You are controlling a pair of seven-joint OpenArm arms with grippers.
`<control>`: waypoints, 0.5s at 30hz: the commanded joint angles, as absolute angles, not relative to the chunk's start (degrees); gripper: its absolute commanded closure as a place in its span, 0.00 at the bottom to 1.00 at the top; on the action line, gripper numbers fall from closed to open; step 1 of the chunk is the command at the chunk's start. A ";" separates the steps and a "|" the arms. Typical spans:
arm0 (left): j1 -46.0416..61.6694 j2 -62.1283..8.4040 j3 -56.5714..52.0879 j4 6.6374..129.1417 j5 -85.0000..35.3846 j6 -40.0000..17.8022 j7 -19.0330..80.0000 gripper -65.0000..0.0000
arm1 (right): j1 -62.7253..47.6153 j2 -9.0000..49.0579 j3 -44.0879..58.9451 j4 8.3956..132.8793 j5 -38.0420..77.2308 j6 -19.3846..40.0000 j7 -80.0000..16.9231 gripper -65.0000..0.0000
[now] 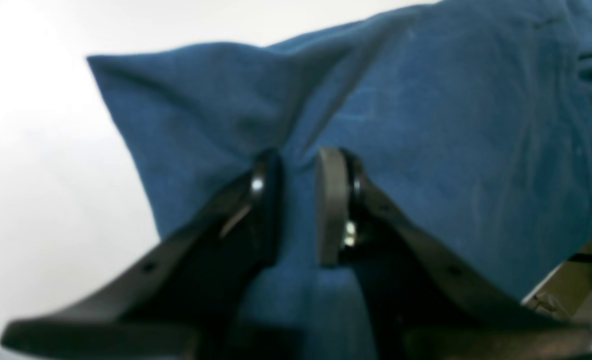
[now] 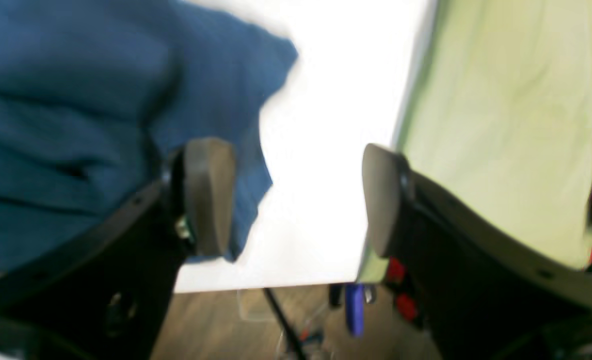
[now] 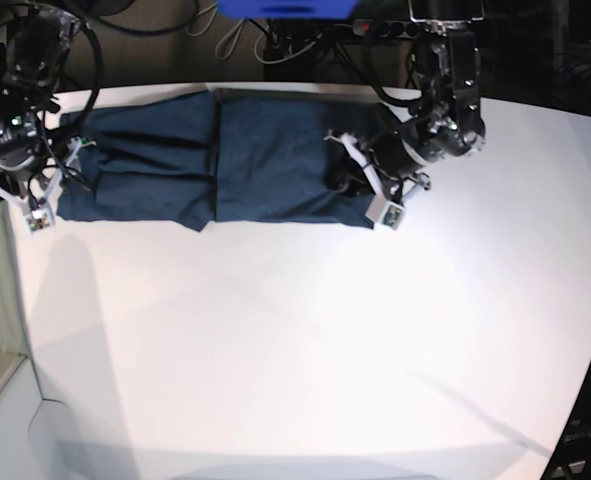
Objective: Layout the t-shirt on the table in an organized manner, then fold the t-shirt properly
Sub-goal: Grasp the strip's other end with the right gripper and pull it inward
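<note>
Navy t-shirt [image 1: 426, 125] pinched between left jaws; right jaws apart beside its edge.

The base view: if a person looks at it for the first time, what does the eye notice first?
The dark t-shirt stands out most, a long folded band along the far edge of the white table. Next come the two arms at its ends: the left gripper has a ridge of the cloth between its pads, and the right gripper is open, with one pad over the shirt's edge and nothing between them.
</note>
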State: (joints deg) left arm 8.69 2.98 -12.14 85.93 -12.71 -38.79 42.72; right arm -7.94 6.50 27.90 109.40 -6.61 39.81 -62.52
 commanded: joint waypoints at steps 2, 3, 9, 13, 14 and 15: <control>8.31 2.95 -12.35 86.81 -12.88 -38.90 43.03 0.80 | -6.20 6.90 28.18 107.47 -6.11 40.00 -61.76 0.37; 8.31 2.95 -12.35 86.73 -12.88 -38.90 43.03 0.80 | -5.93 6.90 28.18 105.45 -6.11 40.00 -61.76 0.37; 9.01 2.95 -12.35 86.99 -12.88 -38.90 43.30 0.80 | -4.70 6.90 28.09 98.24 -6.11 40.00 -61.58 0.37; 9.19 2.95 -12.35 87.16 -12.88 -38.90 43.47 0.80 | -3.47 6.90 28.18 95.34 -6.02 40.00 -60.88 0.37; 9.19 2.95 -12.35 87.08 -12.88 -38.90 43.47 0.80 | -3.47 6.90 28.18 94.02 -6.02 40.00 -60.00 0.37; 9.19 2.95 -12.35 87.08 -12.88 -38.90 43.47 0.80 | -3.47 6.90 28.18 92.97 -6.02 40.00 -59.12 0.37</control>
State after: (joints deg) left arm 9.37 2.98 -12.34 86.39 -13.06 -38.79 43.09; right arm -3.53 6.52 28.03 92.79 -6.17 39.79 -58.78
